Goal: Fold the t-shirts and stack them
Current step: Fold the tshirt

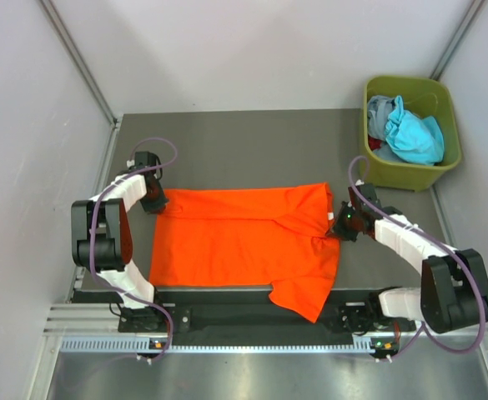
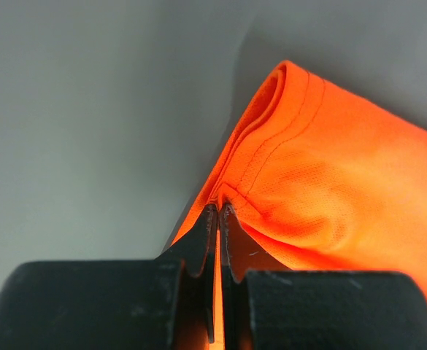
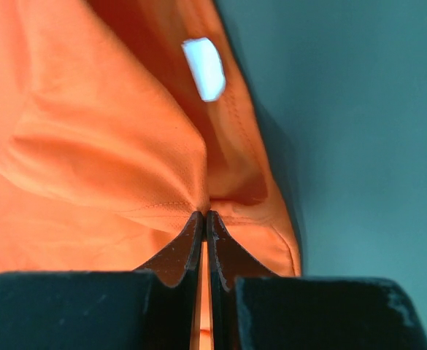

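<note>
A bright orange t-shirt (image 1: pixel 244 237) lies spread across the dark table, folded along its length, one sleeve hanging over the near edge. My left gripper (image 1: pixel 154 200) is shut on its far left corner, where the hemmed edge (image 2: pixel 286 138) bunches between the fingertips (image 2: pixel 212 219). At the shirt's right end my right gripper (image 1: pixel 341 223) is shut on the cloth near the collar; the white neck label (image 3: pixel 204 68) shows just beyond the pinched fold (image 3: pixel 125 168). Teal-blue (image 1: pixel 415 133) and grey (image 1: pixel 380 117) t-shirts lie crumpled in the bin.
The olive-green plastic bin (image 1: pixel 406 173) stands at the far right, on the table's corner. Grey walls close in on both sides and the back. The metal rail (image 1: pixel 244 333) with both arm bases runs along the near edge.
</note>
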You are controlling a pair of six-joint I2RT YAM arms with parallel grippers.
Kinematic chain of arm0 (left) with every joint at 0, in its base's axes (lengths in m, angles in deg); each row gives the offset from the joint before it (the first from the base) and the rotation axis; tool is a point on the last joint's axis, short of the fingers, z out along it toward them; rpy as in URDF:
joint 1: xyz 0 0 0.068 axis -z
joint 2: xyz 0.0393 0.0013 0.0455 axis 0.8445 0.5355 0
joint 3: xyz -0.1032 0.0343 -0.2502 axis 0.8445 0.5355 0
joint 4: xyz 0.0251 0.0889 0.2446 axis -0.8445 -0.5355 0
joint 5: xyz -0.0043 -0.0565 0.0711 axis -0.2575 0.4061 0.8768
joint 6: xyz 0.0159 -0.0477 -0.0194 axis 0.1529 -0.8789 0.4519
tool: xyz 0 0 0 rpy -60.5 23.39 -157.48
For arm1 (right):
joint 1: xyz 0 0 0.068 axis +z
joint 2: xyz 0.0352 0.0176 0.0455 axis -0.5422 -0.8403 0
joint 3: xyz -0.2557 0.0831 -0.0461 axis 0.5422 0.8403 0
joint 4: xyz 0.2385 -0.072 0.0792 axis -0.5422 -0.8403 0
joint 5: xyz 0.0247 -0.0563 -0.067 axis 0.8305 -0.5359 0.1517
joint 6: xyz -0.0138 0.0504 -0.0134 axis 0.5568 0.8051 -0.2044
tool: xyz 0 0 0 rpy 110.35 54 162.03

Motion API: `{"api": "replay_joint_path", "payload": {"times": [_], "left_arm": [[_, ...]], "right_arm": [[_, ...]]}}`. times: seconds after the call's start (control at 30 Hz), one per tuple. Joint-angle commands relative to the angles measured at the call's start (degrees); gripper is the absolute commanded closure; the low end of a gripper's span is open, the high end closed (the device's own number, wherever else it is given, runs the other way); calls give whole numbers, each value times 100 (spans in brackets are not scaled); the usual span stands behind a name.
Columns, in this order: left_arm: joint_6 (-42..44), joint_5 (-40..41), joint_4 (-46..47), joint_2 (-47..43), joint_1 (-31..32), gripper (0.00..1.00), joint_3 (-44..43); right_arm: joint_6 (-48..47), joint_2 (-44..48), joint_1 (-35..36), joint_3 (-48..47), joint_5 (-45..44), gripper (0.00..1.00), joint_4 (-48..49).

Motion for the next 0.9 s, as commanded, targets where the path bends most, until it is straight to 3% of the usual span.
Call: {"api": "replay_joint_path", "payload": {"times": [0.0, 0.13, 0.37, 0.4, 0.43, 0.5, 0.53, 0.67, 0.87], "left_arm": [[88, 163, 211, -39, -49, 100, 37], [71, 154, 281, -83, -75, 100, 116], [-17, 172, 115, -153, -102, 100, 63], [-26, 181, 53, -206, -110, 96, 55], [-35, 198, -43, -258, -119, 84, 37], [-105, 207, -245, -469, -119, 71, 46], [-131, 181, -281, -540, -137, 60, 63], [-158, 154, -413, -865, -137, 49, 2], [158, -240, -71, -674, -172, 39, -367]], "right_arm": [[305, 289, 43, 76, -49, 100, 262], [446, 369, 96, 200, 29, 99, 376], [-308, 79, 96, -71, -5, 67, 104], [-736, 96, 96, -334, -49, 62, 25], [-941, 79, 96, -493, -119, 58, -193], [-1536, -34, 87, -1047, -418, 51, -423], [-1679, -70, 87, -1179, -462, 49, -433], [-2041, -412, 96, -1855, -472, 40, -214], [-2217, -1607, 78, -2891, -357, 40, -248]]}}
